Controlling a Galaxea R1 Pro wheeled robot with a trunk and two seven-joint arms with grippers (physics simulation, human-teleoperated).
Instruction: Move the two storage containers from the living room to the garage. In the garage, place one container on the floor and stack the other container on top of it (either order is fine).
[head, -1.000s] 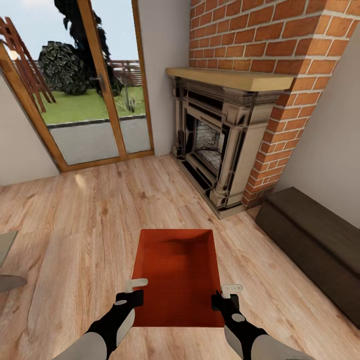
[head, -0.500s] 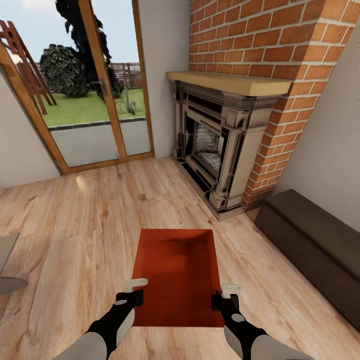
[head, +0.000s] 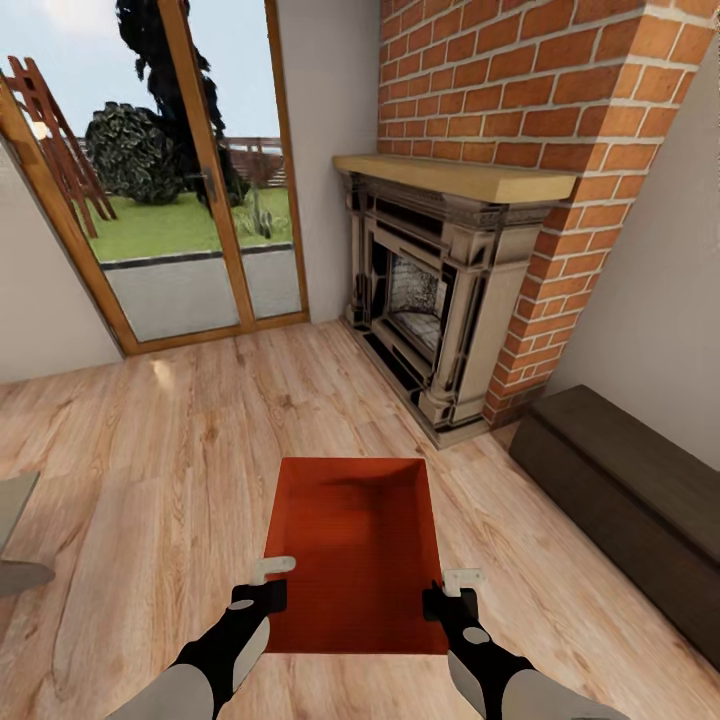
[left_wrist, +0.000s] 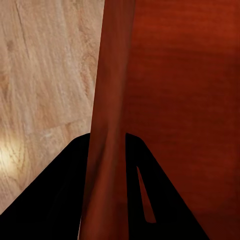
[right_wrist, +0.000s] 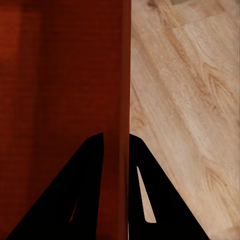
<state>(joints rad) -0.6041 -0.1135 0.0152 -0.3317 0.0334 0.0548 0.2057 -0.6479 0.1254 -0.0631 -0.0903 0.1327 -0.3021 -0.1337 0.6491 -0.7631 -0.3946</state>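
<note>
One red-orange storage container (head: 352, 545) hangs in front of me above the light wood plank floor of the living room. My left gripper (head: 268, 575) is shut on its left wall, and my right gripper (head: 456, 582) is shut on its right wall. In the left wrist view the thin red wall (left_wrist: 107, 125) runs between the two dark fingers (left_wrist: 60, 200). The right wrist view shows the container's other wall (right_wrist: 121, 100) pinched the same way, with plank floor beside it. The garage is out of view.
A brick fireplace (head: 440, 290) with a wooden mantel stands ahead on the right. Glazed wooden doors (head: 190, 200) fill the far left wall. A dark low cabinet (head: 625, 505) lines the right wall. A grey object's edge (head: 15, 540) shows at the far left.
The view has shifted slightly, with the fireplace and doors sliding lower in the picture. Both grippers keep the same hold on the container.
</note>
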